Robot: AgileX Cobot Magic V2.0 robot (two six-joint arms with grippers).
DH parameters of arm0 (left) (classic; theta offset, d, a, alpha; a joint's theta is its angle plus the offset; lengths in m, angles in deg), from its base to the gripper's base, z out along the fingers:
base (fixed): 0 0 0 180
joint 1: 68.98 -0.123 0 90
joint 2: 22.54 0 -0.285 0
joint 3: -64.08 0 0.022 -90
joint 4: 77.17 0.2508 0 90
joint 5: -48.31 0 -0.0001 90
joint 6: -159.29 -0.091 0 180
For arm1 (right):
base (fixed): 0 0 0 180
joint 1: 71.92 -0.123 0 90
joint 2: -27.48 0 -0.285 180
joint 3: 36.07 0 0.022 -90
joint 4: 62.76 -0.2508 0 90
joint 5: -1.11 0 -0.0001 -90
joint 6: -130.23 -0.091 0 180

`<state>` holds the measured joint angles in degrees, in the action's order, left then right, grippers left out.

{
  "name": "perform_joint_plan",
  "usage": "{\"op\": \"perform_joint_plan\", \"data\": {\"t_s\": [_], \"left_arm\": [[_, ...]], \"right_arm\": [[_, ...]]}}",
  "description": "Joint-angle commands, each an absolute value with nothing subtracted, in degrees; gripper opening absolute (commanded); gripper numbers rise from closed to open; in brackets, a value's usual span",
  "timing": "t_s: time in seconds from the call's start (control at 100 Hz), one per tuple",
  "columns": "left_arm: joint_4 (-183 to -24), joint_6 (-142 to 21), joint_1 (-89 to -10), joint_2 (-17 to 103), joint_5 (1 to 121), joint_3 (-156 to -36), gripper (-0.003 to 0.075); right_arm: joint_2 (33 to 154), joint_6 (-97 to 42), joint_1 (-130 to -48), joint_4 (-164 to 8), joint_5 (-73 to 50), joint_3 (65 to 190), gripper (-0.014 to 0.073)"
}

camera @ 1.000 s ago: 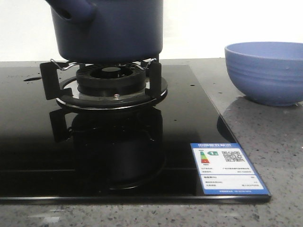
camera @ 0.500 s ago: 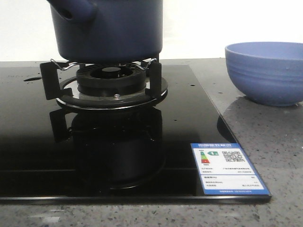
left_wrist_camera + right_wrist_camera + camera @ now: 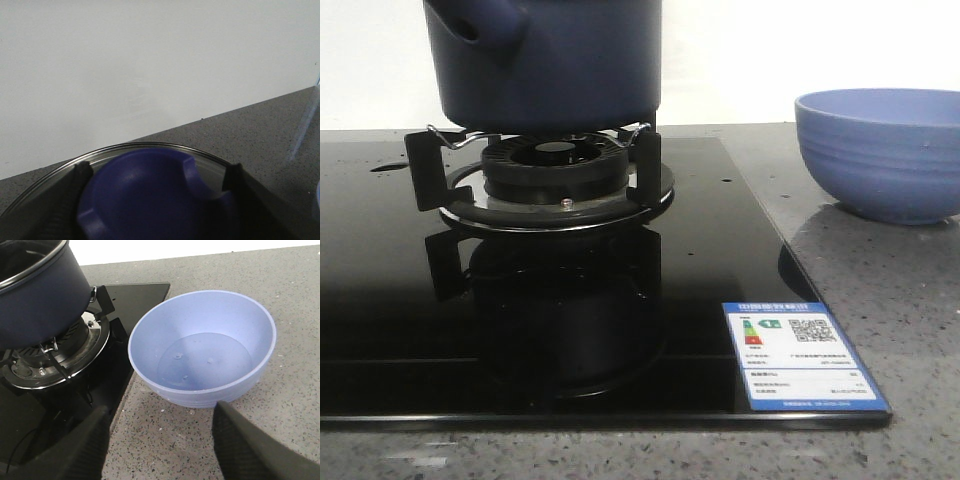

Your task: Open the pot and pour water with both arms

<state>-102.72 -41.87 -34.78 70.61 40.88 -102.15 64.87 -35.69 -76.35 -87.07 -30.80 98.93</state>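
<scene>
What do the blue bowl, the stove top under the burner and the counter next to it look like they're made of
The blue bowl: matte pale blue, faintly ribbed outside, probably plastic or glazed ceramic; the look leaves it open. The stove top: glossy black, most likely tempered glass, since it mirrors the burner sharply. The counter: grey with fine speckles and a soft sheen, like polished stone or quartz composite.

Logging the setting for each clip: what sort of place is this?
Most likely a kitchen counter, or a mock-up of one: a black glass gas hob with a burner set into speckled stone, a navy pot on the burner, and a blue bowl holding water beside it.
</scene>
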Motion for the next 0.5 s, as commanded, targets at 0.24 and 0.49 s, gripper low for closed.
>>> {"op": "perform_joint_plan", "data": {"t_s": [0.24,0.49], "left_arm": [[-102.19,-41.72,-34.94,68.59,40.2,-104.11,0.0493],[-101.82,-41.72,-34.94,67.68,40.09,-104.11,0.0371]], "right_arm": [[65.52,-35.0,-76.43,-88.21,-27.16,101.04,0.0407],[65.52,-35.0,-76.43,-88.21,-27.3,101.04,0.0407]]}}
